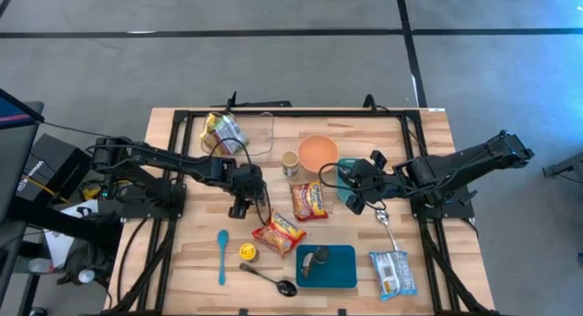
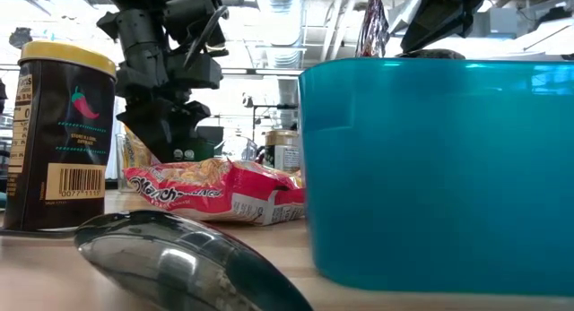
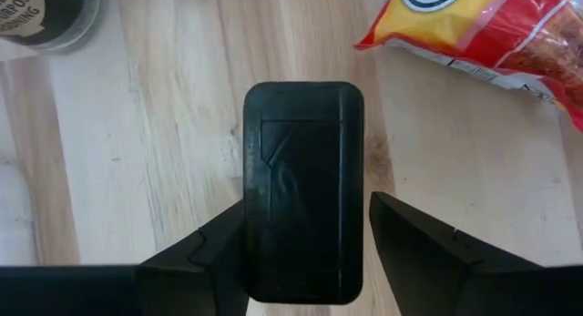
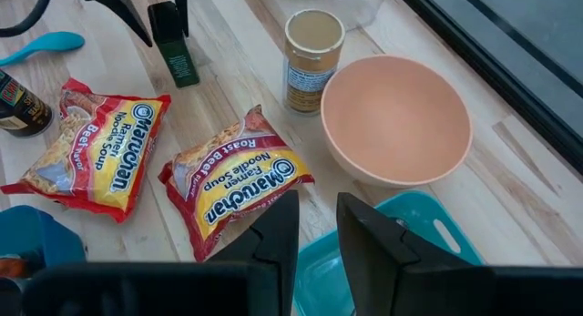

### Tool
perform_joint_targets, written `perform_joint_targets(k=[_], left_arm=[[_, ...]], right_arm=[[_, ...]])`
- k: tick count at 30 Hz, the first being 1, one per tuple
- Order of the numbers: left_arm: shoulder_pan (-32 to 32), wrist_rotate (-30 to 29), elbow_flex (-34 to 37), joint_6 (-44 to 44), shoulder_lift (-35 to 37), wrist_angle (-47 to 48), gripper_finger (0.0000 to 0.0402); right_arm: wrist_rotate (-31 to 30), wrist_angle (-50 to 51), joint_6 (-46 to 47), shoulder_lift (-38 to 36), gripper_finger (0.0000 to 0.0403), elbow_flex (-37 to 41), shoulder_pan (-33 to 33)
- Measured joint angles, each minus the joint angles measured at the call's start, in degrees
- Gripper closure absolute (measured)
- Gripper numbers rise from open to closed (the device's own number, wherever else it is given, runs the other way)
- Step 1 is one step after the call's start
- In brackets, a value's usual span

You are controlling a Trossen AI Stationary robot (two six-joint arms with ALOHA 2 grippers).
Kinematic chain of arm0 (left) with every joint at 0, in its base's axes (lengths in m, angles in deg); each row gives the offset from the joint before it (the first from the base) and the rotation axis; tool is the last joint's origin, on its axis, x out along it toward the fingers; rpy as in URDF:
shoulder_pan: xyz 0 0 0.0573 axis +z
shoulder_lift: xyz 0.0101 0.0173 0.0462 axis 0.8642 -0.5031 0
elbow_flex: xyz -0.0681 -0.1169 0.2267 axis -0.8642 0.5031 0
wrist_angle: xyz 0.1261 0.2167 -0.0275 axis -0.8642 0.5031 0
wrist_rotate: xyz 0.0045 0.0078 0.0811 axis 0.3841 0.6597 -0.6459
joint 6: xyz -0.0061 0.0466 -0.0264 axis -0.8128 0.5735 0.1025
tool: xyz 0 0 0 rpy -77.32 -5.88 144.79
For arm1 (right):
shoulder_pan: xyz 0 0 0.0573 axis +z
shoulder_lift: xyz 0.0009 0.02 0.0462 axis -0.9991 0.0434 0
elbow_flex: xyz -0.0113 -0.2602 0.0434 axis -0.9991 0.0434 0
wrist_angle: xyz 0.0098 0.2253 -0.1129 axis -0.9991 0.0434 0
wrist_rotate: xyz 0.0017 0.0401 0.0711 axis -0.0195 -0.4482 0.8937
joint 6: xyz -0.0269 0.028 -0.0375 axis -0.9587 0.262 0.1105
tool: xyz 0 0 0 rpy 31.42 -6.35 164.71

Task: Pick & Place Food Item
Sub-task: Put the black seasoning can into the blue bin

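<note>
Maruchan ramen packets (image 4: 239, 184) lie flat.

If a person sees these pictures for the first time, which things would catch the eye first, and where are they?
Probably the two red and yellow ramen packets lying mid-table, with the peach bowl just behind them. Next, the left gripper beside the packets, its fingers either side of a small dark upright bottle. The right gripper hovers over a teal container.

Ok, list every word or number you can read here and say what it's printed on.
"Maruchan Ramen Noodle Soup", "Roast Beef Flavor": noodle packet beside the bowl.
"Maruchan Ramen Noodle Soup", "Beef": second noodle packet.
Barcode digits on the yellow-lidded spice jar: too small to read surely.
Small can label: too small to read.
</note>
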Motion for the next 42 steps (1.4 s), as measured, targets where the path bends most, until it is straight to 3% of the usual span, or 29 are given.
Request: perform_joint_targets(k=[19, 42], left_arm=[[0.0, 0.2, 0.0, -2.9, 0.0, 0.0, 0.0274], [0.0, -0.1, 0.0, -2.9, 0.0, -0.2, 0.0273]], right_arm=[[0.0, -0.2, 0.1, 0.0, 0.0331, 0.0, 0.0], [0.0, -0.9, 0.0, 0.0, 0.0331, 0.0, 0.0]])
